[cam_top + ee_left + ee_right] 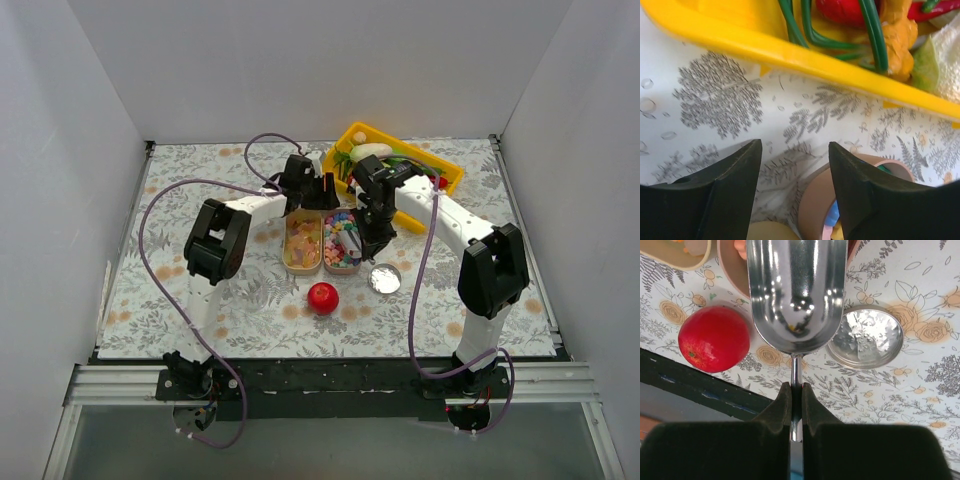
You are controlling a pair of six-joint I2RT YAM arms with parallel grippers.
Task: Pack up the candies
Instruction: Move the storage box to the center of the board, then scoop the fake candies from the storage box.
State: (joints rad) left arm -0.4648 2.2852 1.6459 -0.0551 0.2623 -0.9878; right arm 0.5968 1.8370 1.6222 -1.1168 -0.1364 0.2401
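Observation:
Amber and orange candies lie in a cream oval box. Beside it on the right, a pink oval box holds mixed coloured pieces. My left gripper hangs at the far end of the two boxes. In the left wrist view it is open, with its right finger over the pink box's rim and nothing gripped. My right gripper is shut on the thin handle of a steel scoop, whose bowl sits over the near end of the pink box.
A glossy red apple and a round metal lid lie on the flowered cloth in front of the boxes. A yellow tray of toy vegetables stands at the back right, close behind the left gripper. White walls enclose the table.

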